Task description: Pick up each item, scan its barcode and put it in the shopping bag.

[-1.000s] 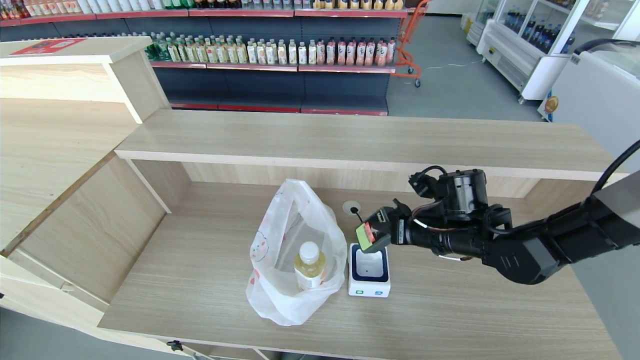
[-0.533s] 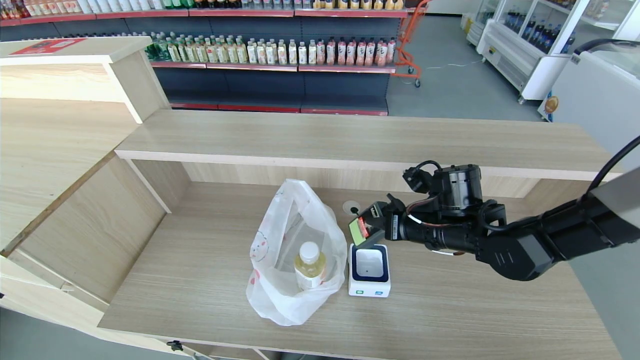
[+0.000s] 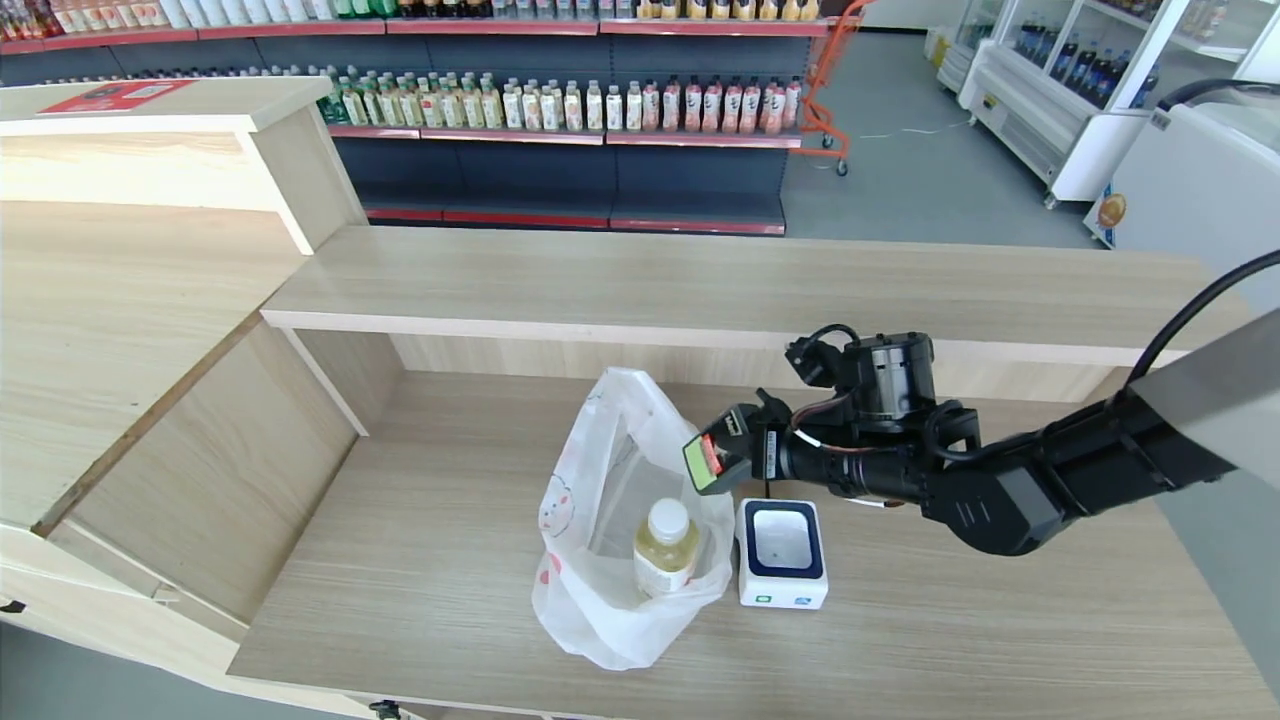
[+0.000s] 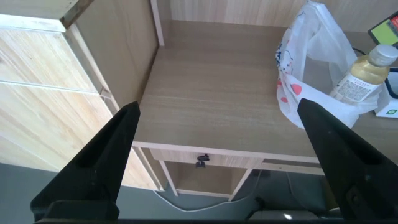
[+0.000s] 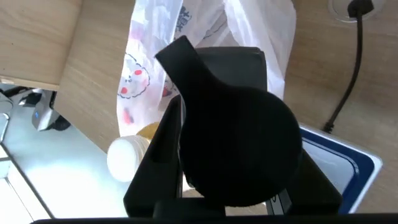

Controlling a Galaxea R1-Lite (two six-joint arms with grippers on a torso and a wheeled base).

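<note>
Head view: right tool [image 3: 716, 462] moved item [image 3: 700, 466] toward bag [image 3: 585, 570].

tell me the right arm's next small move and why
Probably shift the right gripper slightly to the robot's left and lower it, so the small green item it holds comes over the open mouth of the shopping bag. The item hangs at the bag's rim beside the scanner, not yet above the bottle inside.
</note>
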